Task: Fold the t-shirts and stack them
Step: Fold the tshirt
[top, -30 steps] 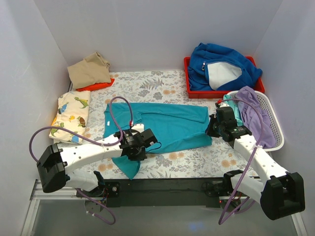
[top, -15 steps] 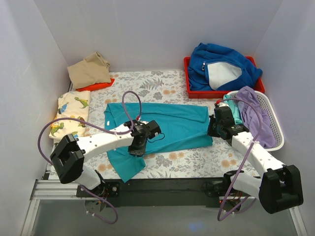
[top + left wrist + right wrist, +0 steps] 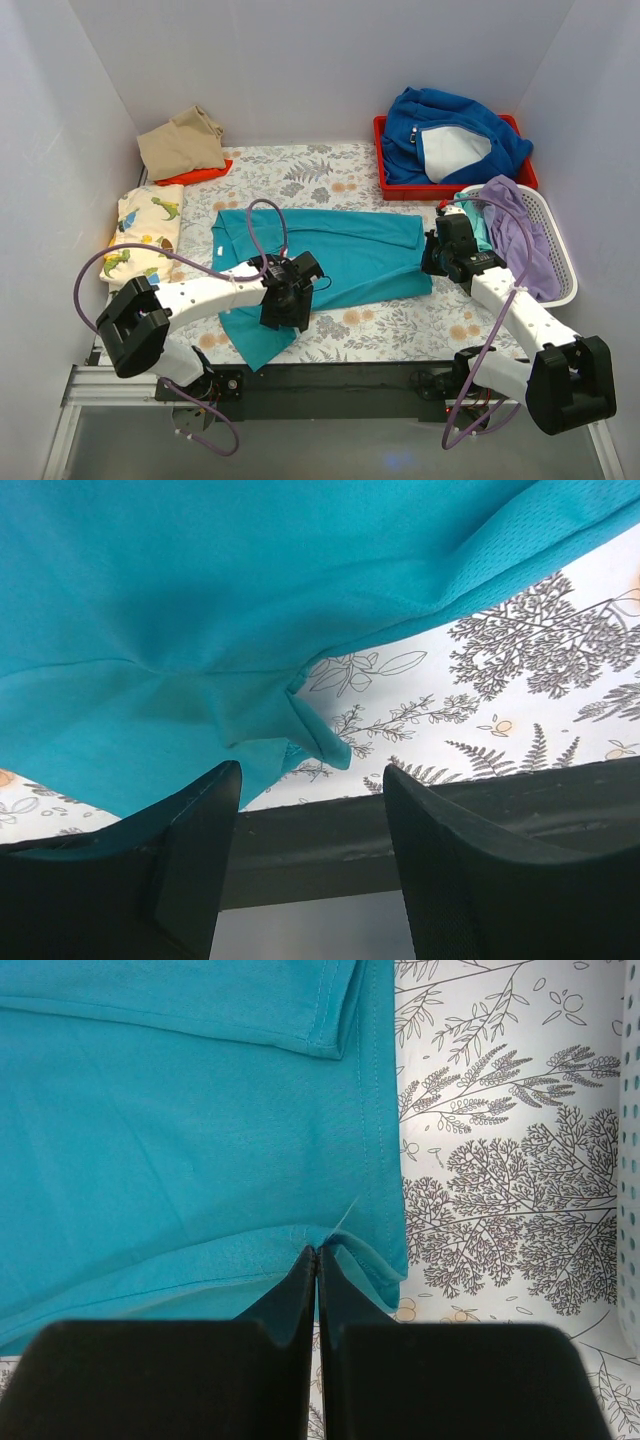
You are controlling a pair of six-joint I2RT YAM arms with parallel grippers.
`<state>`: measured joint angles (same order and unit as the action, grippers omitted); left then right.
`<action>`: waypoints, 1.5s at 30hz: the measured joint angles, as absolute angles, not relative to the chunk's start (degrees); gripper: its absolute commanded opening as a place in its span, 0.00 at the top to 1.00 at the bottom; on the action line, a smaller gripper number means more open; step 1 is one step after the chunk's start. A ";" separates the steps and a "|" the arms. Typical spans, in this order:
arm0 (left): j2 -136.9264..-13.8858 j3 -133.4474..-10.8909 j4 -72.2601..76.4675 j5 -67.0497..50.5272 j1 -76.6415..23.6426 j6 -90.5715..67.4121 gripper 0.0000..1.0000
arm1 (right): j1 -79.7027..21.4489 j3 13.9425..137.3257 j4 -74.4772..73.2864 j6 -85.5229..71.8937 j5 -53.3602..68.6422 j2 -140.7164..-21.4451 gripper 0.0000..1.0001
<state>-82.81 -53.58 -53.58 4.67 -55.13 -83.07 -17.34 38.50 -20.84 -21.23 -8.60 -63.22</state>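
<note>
**Overhead view.** The teal shirt [image 3: 350,250] lies flat mid-table with its long axis running 9 to 3 o'clock. One sleeve [image 3: 262,338] trails toward 7 o'clock, near the front edge. The left gripper [image 3: 283,315] sits over the spot where that sleeve meets the body. The right gripper [image 3: 432,262] is at the shirt's 3 o'clock end, on the hem. Each arm therefore has its own end of the long axis, and the left is the nearer to the loose sleeve.

Elsewhere, a dinosaur shirt [image 3: 145,235] lies folded at 9 o'clock and a tan shirt [image 3: 180,145] at 10. A lavender shirt [image 3: 520,235] hangs over the basket [image 3: 566,292] at 3. A blue fleece [image 3: 450,130] fills the red tray [image 3: 381,160] at 1.

**Left wrist view.** The fingers [image 3: 190,860] are spread wide with nothing between them. Teal cloth fills the picture from 9 round through 12 to 2 o'clock. A small turned corner [image 3: 322,742] lies just above the gap. The printed table [image 3: 520,670] shows at 3 and a dark rail [image 3: 320,865] runs along 6. Whether either finger touches the cloth I cannot tell.

**Right wrist view.** The fingers [image 3: 290,1290] are pressed together, and their tips meet at the hem where the cloth puckers. I judge the gripper to be pinching the shirt's edge. The shirt spreads from the tips toward 9 and 12. Bare table lies at 3, with the basket wall at the far right.

**Judgement.** The fold is under way. The next move depends on the left gripper finding cloth at its own 12 o'clock before it closes.
</note>
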 measured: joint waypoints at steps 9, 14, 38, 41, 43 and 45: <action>-86.35 -50.24 -50.15 11.60 -60.75 -94.83 0.51 | -17.34 38.50 -20.82 -21.26 -8.36 -62.33 0.99; -86.35 -48.69 -50.02 16.21 -61.67 -99.29 0.72 | -17.34 38.50 -20.82 -21.26 -8.14 -62.33 0.99; -86.72 -65.06 -60.20 13.23 -61.93 -78.22 0.99 | -17.32 38.48 -20.80 -20.97 -8.71 -62.30 0.99; -88.51 -65.06 -61.47 11.73 -60.75 -74.11 0.98 | -17.32 38.48 -20.82 -20.73 -9.04 -62.30 0.99; -90.19 -65.08 -62.33 10.44 -59.68 -71.83 0.98 | -17.32 38.48 -20.82 -20.56 -9.15 -62.33 0.99; -92.44 -65.12 -63.35 9.32 -58.08 -69.82 0.97 | -17.32 38.48 -20.82 -20.32 -9.30 -62.39 0.99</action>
